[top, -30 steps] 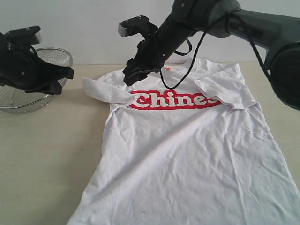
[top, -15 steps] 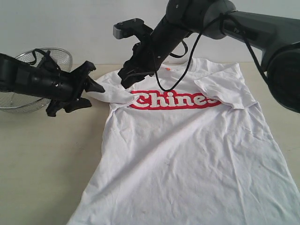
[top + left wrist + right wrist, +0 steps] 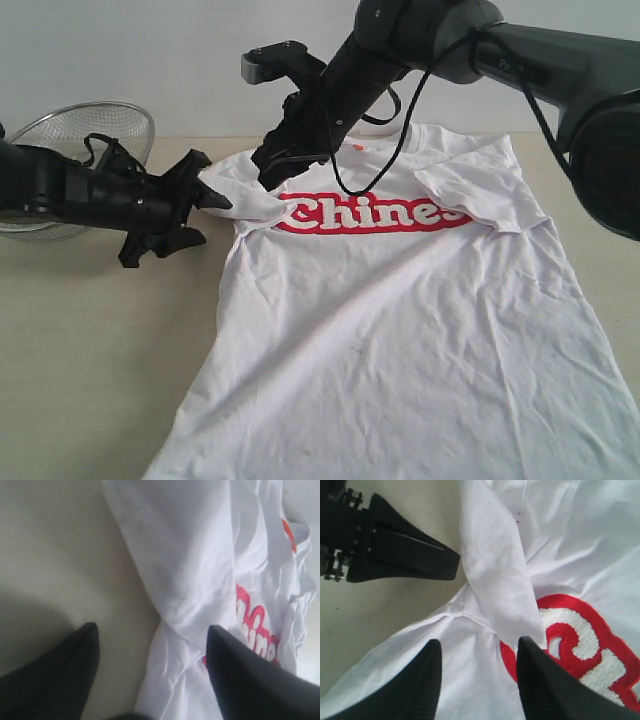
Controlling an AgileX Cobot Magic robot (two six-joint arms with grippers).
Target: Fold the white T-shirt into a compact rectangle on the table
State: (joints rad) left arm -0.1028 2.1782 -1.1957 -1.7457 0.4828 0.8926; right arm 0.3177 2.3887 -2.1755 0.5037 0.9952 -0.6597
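Toward counter's [image 3: 100, 350] far edge | white T-shirt [image 3: 400, 330]: light, limp | left fingers [image 3: 60, 675] wide open at folded sleeve [image 3: 240, 198] | right fingers [image 3: 547, 685] apart, empty | pinch sleeve hem.

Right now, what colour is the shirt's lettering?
White lettering outlined in red, clearest in the right wrist view.

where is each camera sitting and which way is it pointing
Exterior view: off the arms, above the hem end of the white T-shirt, facing across the table to the wall; left arm and right arm show.
Left wrist view: on the left arm's wrist, looking down at the folded-in sleeve; its own two jaws show, spread apart.
Right wrist view: on the right arm's wrist, looking down at that sleeve and the red lettering; its own jaws and the left arm's show.
Both wrist views share the sleeve and lettering.
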